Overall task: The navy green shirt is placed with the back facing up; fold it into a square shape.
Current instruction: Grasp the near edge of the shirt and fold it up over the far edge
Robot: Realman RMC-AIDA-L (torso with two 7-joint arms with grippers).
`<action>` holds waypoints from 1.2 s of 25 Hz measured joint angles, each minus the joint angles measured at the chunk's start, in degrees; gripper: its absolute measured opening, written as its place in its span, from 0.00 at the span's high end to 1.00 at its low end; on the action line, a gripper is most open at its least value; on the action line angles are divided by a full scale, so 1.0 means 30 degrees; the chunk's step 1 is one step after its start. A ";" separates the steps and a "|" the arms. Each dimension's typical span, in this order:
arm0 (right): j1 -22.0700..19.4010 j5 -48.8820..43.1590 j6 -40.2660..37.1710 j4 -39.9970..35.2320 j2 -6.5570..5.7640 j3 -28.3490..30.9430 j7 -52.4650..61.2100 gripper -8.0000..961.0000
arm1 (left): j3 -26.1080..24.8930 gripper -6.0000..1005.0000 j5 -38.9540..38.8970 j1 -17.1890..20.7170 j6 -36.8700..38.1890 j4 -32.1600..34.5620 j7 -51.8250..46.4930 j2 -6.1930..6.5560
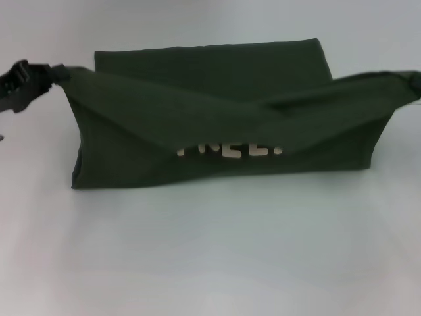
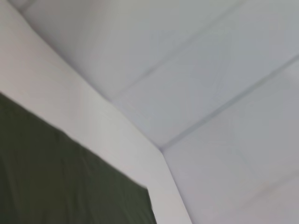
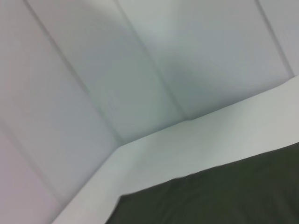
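Handling the navy green shirt [image 1: 217,105] means handling something soft, light and floppy: it sags between whatever holds it, so you should judge it unlikely to slip but sure to drape and wrinkle if the two sides move unevenly. Take it by the outer corners of a fold edge, as it is now, not the middle.

Your left gripper [image 1: 29,82] sits at the shirt's far-left corner, its jaws clamped on a bunched point of cloth. Your right gripper [image 1: 416,82] is barely in frame at the right edge where the other corner is drawn tight; its jaws are closed on the cloth.

The shirt lies mid-table [image 1: 210,263], already narrowed to a wide band. A flap is stretched between the two corners, above the near part, and dips in the middle. Below that flap, cream lettering [image 1: 230,149] peeks out, partly covered. The fabric is dark olive, matte and plain elsewhere.
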 joint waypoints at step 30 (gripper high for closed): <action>0.4534 0.0458 1.3936 0.2970 0.2255 -0.1269 -0.0882 0.94 | -0.0048 0.95 -0.5973 -0.1486 -1.0720 -0.3285 0.9013 -0.2874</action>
